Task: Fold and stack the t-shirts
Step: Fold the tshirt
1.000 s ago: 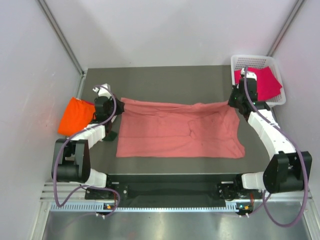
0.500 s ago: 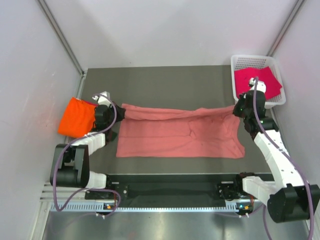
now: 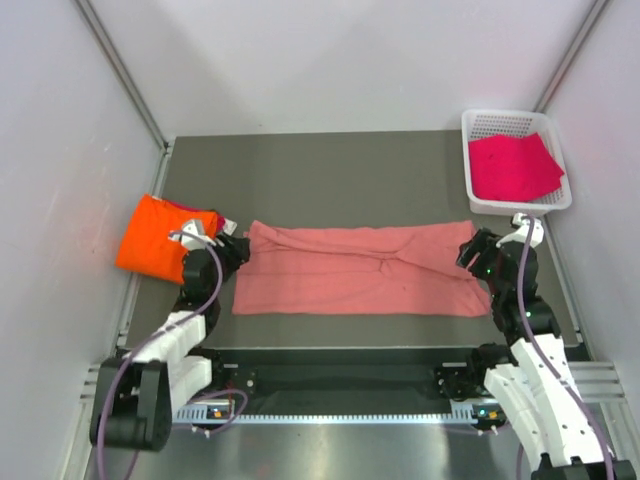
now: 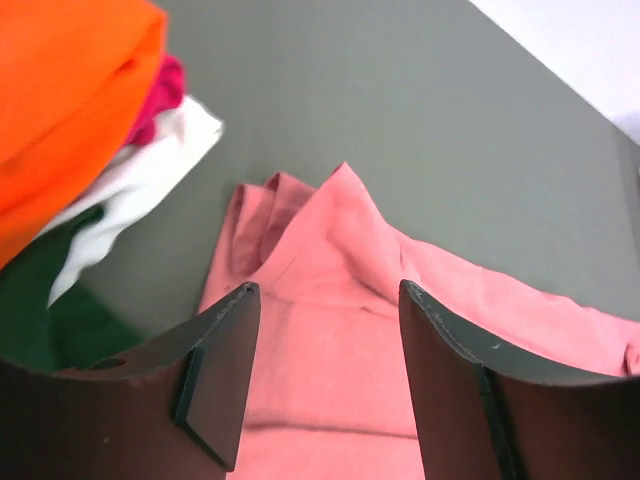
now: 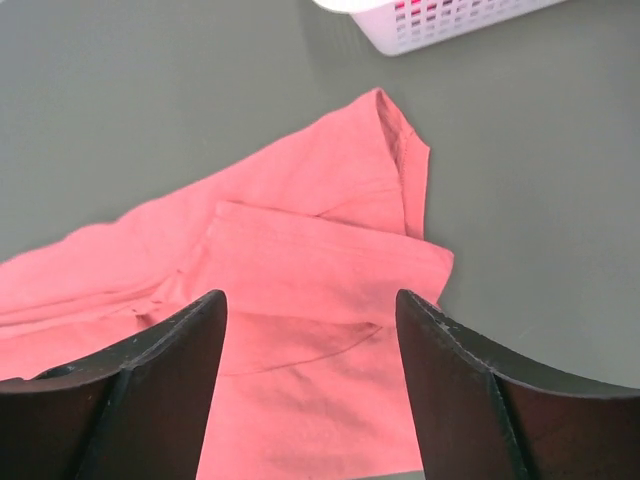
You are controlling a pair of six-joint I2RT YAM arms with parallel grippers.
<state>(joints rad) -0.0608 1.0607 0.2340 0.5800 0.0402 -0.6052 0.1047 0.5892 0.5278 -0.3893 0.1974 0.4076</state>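
Salmon-pink cloth takes up the near middle of the desk point(image 3: 340, 175). The salmon-pink shirt point(image 3: 360, 272) lies flat as a long band, running left to right and parallel to the near edge where the two arms are bolted.

The left pincer point(image 3: 237, 250) hangs at the shirt's left end. In the left wrist view this pincer point(image 4: 325, 300) has its jaws spread wide. The shirt point(image 4: 400, 330) lies on the desk below and beyond them, with a small peak of fabric rising just ahead.

The right pincer point(image 3: 468, 256) sits at the shirt's right end. Its own camera shows the pincer point(image 5: 310, 300) equally wide apart and gripping no cloth. The shirt point(image 5: 300, 260) there shows one layer folded over another, with a corner pointing away toward the far right.

Further back, against the left edge, a folded orange shirt point(image 3: 152, 232) tops a small pile. From the left wrist the orange shirt point(image 4: 70, 80) has a sliver of magenta beneath it, then a white cloth point(image 4: 150, 165) and a dark green cloth point(image 4: 40, 320) lower down.

In the far right corner stands a white mesh basket point(image 3: 512, 118), close to the salmon shirt. A magenta shirt point(image 3: 515, 168) lies loosely inside it.
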